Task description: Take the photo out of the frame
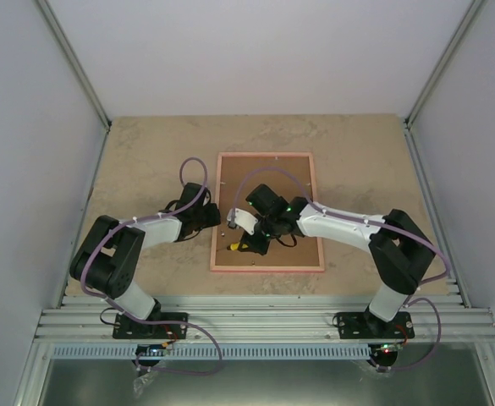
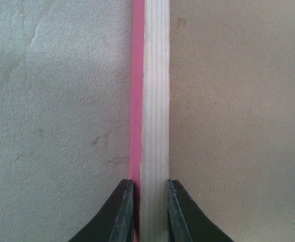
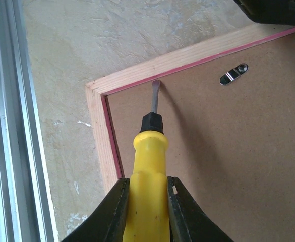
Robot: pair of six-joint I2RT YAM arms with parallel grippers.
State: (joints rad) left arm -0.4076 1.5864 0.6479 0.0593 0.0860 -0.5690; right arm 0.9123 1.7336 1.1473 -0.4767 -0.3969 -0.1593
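At mid tabletop [image 1: 145, 161] the frame [image 1: 272, 173] lies face-down, brown back up. L hand [image 2: 149, 184] is narrowed onto its left rail, a finger each side. R hand [image 3: 146, 181] is clamped on a yellow screwdriver [image 3: 148, 151], tip at backboard/left-rail seam, just by the near-left corner. A metal clip [image 3: 233, 74] sits further along that rail. Bare tabletop all round the frame; alu extrusion [image 3: 16, 151] runs along the near edge.
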